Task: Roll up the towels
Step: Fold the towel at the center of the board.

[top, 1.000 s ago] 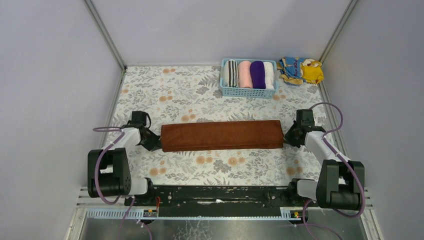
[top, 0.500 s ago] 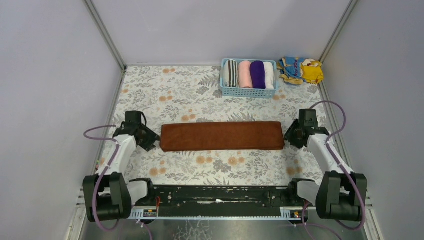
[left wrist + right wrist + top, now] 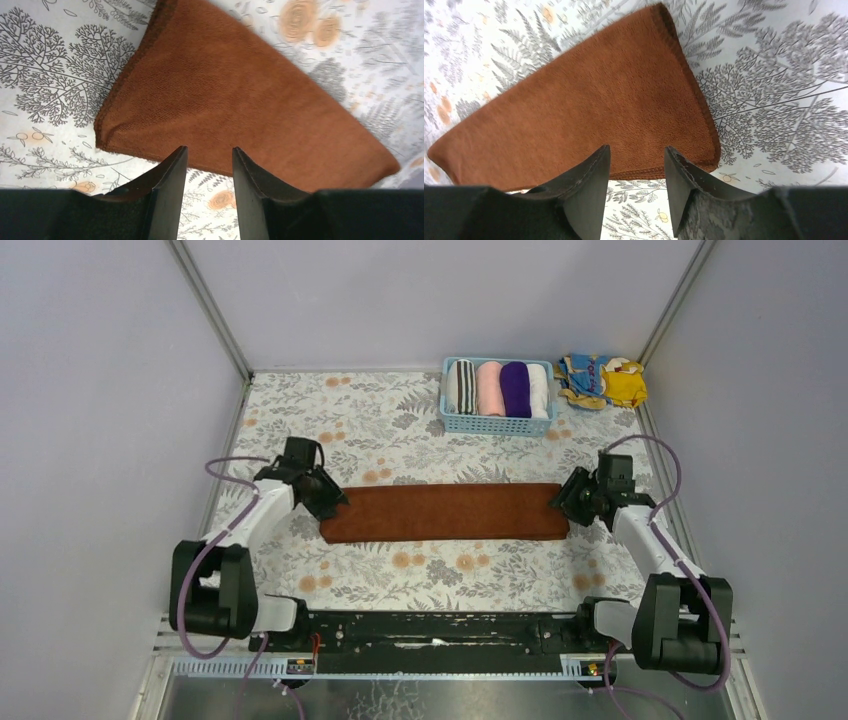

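Both arms have swung inward from the strip's short ends. The left gripper [image 3: 207, 152] and right gripper [image 3: 637, 150] now stand parted and empty, with the folded rust-brown towel [image 3: 445, 512] lying flat just ahead of their fingertips. You should expect a corner pinch next, probably to start the roll.

White-shelled left arm [image 3: 262, 512] and right arm [image 3: 645, 538], black at the joints and chunky base housings [image 3: 215, 590]. Purple cables [image 3: 232, 459] looped alongside each. Bolted to a black rail [image 3: 430, 628]. Matte black wedge fingers [image 3: 165, 195] on left gripper [image 3: 208, 150] and right gripper [image 3: 636, 149].
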Robot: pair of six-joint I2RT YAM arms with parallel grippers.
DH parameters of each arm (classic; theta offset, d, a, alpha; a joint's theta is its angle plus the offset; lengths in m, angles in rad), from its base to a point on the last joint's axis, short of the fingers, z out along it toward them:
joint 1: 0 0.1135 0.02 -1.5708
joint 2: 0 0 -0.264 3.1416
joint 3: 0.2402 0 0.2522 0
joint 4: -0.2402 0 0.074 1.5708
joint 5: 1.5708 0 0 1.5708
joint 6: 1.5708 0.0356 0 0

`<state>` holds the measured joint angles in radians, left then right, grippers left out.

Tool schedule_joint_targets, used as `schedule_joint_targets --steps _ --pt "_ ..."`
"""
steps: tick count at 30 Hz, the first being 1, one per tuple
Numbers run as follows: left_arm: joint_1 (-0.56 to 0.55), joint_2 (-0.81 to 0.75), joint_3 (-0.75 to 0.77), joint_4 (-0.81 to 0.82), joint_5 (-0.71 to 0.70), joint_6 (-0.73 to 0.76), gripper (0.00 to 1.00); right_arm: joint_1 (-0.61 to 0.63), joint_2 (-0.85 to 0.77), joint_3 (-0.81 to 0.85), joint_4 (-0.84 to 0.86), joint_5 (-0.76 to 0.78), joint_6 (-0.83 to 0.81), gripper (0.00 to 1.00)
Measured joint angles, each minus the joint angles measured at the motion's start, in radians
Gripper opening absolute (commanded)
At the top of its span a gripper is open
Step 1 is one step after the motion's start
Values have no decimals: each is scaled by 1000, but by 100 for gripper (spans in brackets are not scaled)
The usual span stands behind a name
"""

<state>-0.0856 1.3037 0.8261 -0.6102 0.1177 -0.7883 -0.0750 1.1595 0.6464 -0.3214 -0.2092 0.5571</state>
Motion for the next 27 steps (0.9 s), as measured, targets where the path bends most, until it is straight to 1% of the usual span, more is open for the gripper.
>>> schedule_joint_targets --steps 5,8,14,17,21,24,27 --pt "-3 122 -53 52 2 -5 33 0 98 -67 43 -28 8 52" --pt "0 139 -118 69 -5 -23 33 -3 131 -90 52 -15 15 53" --pt "35 18 -225 127 -2 -69 34 -6 107 -103 61 18 25 55" --pt "56 -41 -248 98 -14 -75 40 -6 84 -104 54 44 21 55" --pt "66 -73 -192 39 -32 -68 42 -6 43 -100 54 42 -1 55" --pt "66 -61 -90 32 -32 -47 42 -6 24 -89 107 1 -13 55" --pt "66 -2 -1 46 -31 -23 37 -6 43 -74 194 -43 -23 54"
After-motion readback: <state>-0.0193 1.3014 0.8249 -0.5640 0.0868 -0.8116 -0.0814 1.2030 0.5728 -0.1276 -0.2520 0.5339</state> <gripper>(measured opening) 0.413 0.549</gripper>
